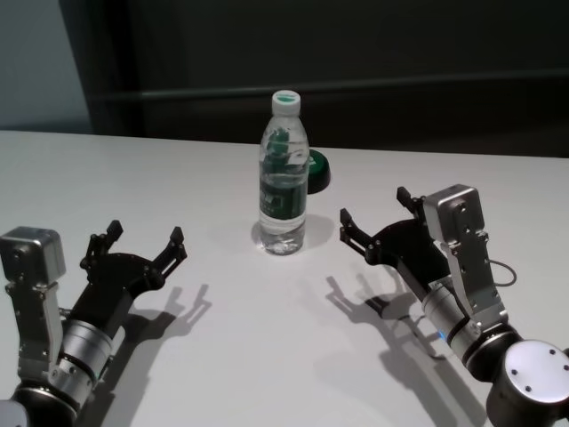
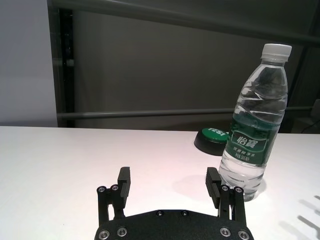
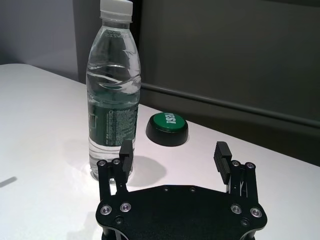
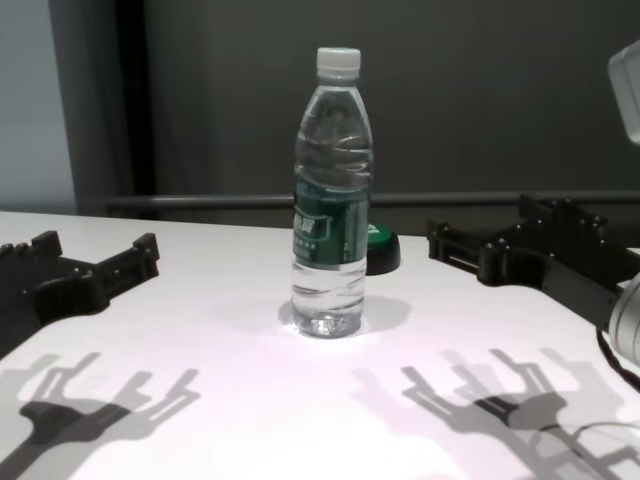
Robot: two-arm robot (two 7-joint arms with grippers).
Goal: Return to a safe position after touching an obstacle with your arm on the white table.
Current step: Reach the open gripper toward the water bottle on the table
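The obstacle, a tall clear water bottle [image 1: 284, 178] with a white cap and dark green label, stands upright on the white table [image 1: 133, 178] near the middle. My left gripper [image 1: 147, 236] is open and empty, hovering low over the table to the bottle's near left, apart from it. My right gripper [image 1: 373, 206] is open and empty to the bottle's near right, also apart from it. The bottle also shows in the left wrist view [image 2: 252, 135], the right wrist view [image 3: 112, 100] and the chest view [image 4: 333, 200]. Neither arm touches it.
A small low black-and-green round button [image 1: 317, 171] sits just behind the bottle to its right. The table's far edge [image 1: 444, 151] meets a dark wall with a horizontal rail. A thin cable [image 1: 507, 267] loops beside the right forearm.
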